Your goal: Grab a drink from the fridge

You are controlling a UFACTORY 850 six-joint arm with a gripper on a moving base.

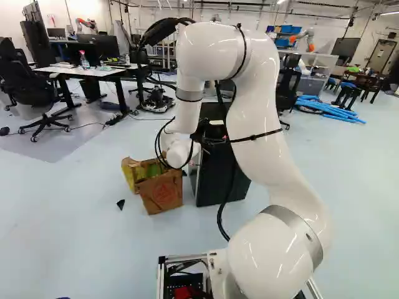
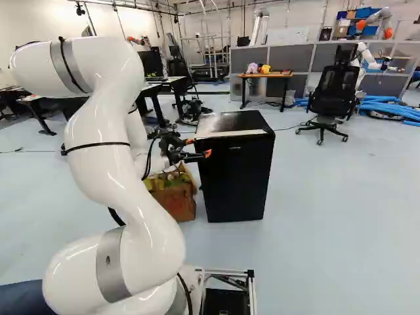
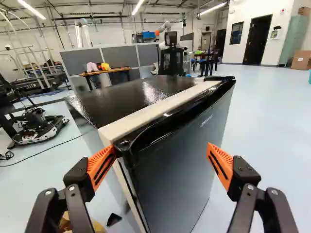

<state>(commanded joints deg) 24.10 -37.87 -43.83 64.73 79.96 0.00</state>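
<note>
My hand (image 3: 161, 165) stands wide open at the fridge (image 3: 133, 97). I'd hook one orange pad (image 3: 101, 166) behind the near door edge (image 3: 132, 171), then swing it out slowly.

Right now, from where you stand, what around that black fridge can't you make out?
- Any drinks inside the fridge: its door hides them in all three views.
- The fridge's back: behind its own body in every view.
- Whatever lies deep in the paper bag: its sides hide that in both base views.
</note>
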